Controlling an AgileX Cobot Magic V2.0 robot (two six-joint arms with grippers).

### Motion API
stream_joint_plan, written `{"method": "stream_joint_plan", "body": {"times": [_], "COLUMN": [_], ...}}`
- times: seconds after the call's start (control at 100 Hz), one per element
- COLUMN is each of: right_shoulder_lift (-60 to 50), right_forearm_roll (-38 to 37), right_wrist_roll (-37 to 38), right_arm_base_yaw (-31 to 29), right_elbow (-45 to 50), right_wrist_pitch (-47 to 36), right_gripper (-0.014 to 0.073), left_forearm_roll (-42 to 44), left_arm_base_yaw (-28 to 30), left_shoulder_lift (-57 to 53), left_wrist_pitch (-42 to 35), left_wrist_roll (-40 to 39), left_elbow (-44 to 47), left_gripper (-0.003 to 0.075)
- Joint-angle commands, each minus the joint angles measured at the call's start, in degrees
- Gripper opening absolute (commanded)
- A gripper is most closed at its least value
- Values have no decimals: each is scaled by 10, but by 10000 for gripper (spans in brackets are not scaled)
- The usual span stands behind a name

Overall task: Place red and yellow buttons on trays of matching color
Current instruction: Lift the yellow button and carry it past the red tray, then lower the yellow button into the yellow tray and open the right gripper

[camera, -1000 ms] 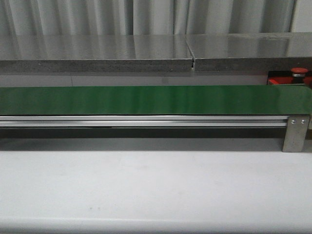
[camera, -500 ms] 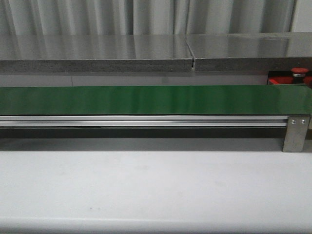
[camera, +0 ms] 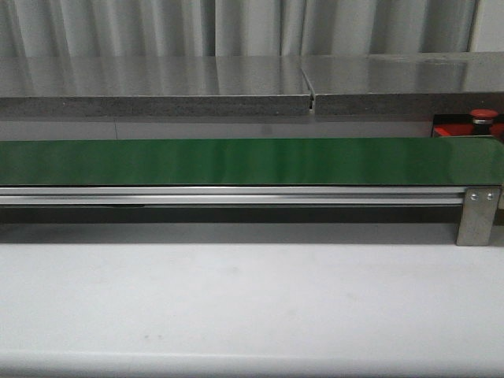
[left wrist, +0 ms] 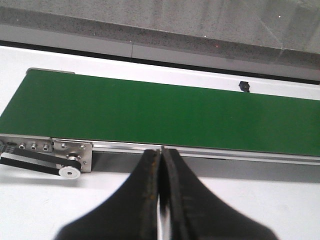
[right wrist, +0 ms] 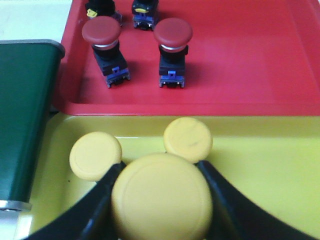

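Observation:
In the right wrist view, my right gripper [right wrist: 160, 169] is shut on a yellow button [right wrist: 161, 197], its fingers against both sides of the cap, above the yellow tray [right wrist: 270, 165]. Two more yellow buttons [right wrist: 95, 155] [right wrist: 188, 139] stand on that tray. The red tray [right wrist: 250, 60] behind it holds two red buttons [right wrist: 101, 31] [right wrist: 173, 32] with dark bases. In the front view, only a red button [camera: 484, 116] and a strip of red tray [camera: 450, 126] show at the far right. My left gripper [left wrist: 160, 151] is shut on nothing, just in front of the green belt [left wrist: 150, 110].
The green belt [camera: 236, 161] runs across the table on an aluminium rail, with a metal bracket [camera: 478, 214] at its right end. Its end [right wrist: 25, 110] lies right beside both trays. Two more dark button bases [right wrist: 145, 10] stand at the red tray's far edge. A small black part [left wrist: 244, 86] lies behind the belt.

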Motion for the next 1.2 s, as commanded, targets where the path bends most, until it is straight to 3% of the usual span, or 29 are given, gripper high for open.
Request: {"method": "stream_joint_plan", "body": {"times": [0.0, 0.32, 0.55, 0.91, 1.09, 1.19], "right_shoulder_lift": [-6, 49, 80, 101, 106, 106], "right_forearm_roll": [24, 39, 72, 94, 82, 82], "right_wrist_roll": [-10, -29, -85, -110, -110, -110], "right_arm_base_yaw": [-4, -36, -37, -37, -37, -37], "right_elbow": [-11, -10, -10, -10, -10, -10], "right_wrist_pitch": [4, 31, 55, 44, 41, 42], "right_gripper": [127, 127, 127, 129, 189, 295], "left_forearm_roll": [-14, -14, -14, -14, -14, -14], "left_arm_base_yaw": [-4, -4, -4, -4, -4, -4], "left_shoulder_lift": [1, 1, 1, 1, 1, 1], "left_wrist_pitch": [-33, -33, -33, -33, -33, -33], "left_wrist_roll": [0, 0, 0, 0, 0, 0], "left_elbow": [-16, -16, -16, -16, -16, -16], "left_gripper": [-20, -20, -20, -20, -20, -20]}}
